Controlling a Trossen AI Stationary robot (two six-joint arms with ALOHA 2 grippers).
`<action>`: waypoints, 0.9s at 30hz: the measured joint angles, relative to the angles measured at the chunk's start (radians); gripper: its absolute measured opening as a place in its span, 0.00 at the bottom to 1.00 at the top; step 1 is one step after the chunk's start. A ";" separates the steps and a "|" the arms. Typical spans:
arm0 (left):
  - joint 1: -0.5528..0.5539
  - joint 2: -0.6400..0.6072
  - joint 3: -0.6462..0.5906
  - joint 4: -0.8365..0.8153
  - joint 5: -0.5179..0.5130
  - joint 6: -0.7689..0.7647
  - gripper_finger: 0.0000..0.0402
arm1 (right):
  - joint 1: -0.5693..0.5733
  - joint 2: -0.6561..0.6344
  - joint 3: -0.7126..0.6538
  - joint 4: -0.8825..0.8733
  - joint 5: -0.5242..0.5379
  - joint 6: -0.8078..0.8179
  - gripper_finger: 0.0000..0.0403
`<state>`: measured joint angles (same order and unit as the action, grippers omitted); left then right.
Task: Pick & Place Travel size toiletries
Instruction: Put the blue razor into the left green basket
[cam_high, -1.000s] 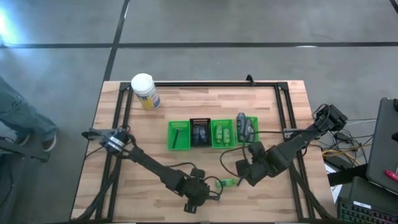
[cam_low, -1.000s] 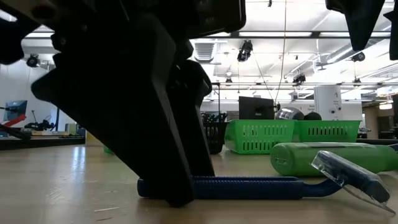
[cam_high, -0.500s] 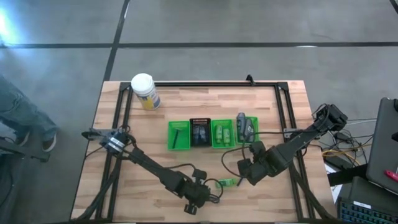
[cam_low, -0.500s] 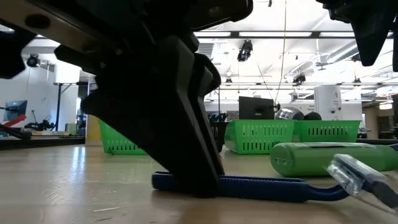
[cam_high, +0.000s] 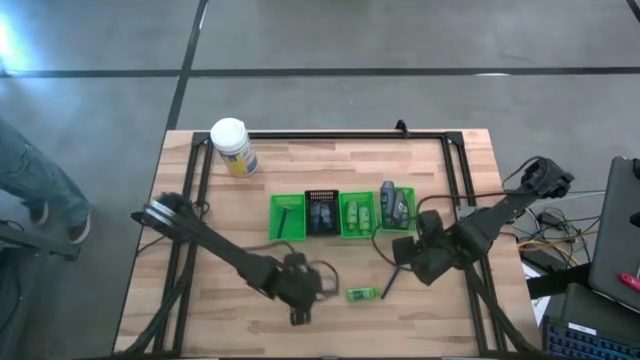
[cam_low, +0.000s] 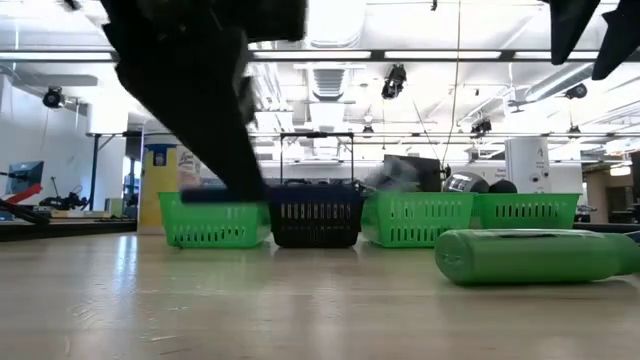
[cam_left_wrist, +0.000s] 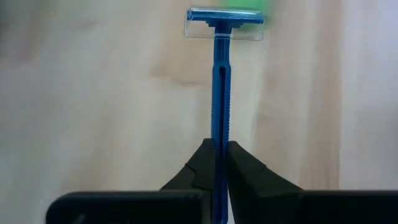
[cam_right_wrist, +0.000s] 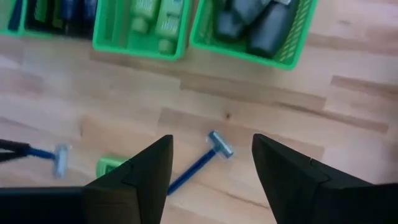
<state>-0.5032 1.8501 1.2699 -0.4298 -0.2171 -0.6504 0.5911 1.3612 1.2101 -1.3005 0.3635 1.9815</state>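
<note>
Left gripper (cam_left_wrist: 219, 163) closed tight on the handle of a blue razor (cam_left_wrist: 219, 93), seen in the left wrist view; razor head clear of the table, pointing away from the fingers. In the high view, left gripper (cam_high: 300, 290) at about 6 o'clock of the table (cam_high: 200, 300), near the front edge.

Right gripper (cam_right_wrist: 211, 168) roughly half open, nothing between the fingers; in the high view, poised at about 4 o'clock (cam_high: 405, 258), just in front of the basket row.

Second blue razor (cam_right_wrist: 198, 163) flat on the wood beneath the right gripper. Green mini bottle (cam_high: 361, 294) lying on its side between the two grippers.

Row of four separate baskets at table centre: green bottles (cam_right_wrist: 149, 15) in one bin, grey tubes (cam_right_wrist: 258, 18) in the end bin.

White jar (cam_high: 232, 146) at 11 o'clock.
</note>
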 joint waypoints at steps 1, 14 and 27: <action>0.001 -0.048 -0.045 0.013 -0.023 -0.078 0.05 | 0.000 -0.008 -0.004 -0.003 0.004 0.005 0.53; 0.144 -0.651 -0.586 0.143 -0.431 -0.949 0.04 | 0.000 -0.020 -0.093 0.005 0.004 0.061 0.54; 0.391 -0.583 -0.600 0.154 -0.238 -0.835 0.27 | 0.000 -0.030 -0.122 0.028 0.002 0.051 0.51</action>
<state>-0.1121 1.2667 0.6696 -0.2759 -0.4555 -1.4850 0.5907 1.3307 1.0878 -1.2725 0.3654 2.0329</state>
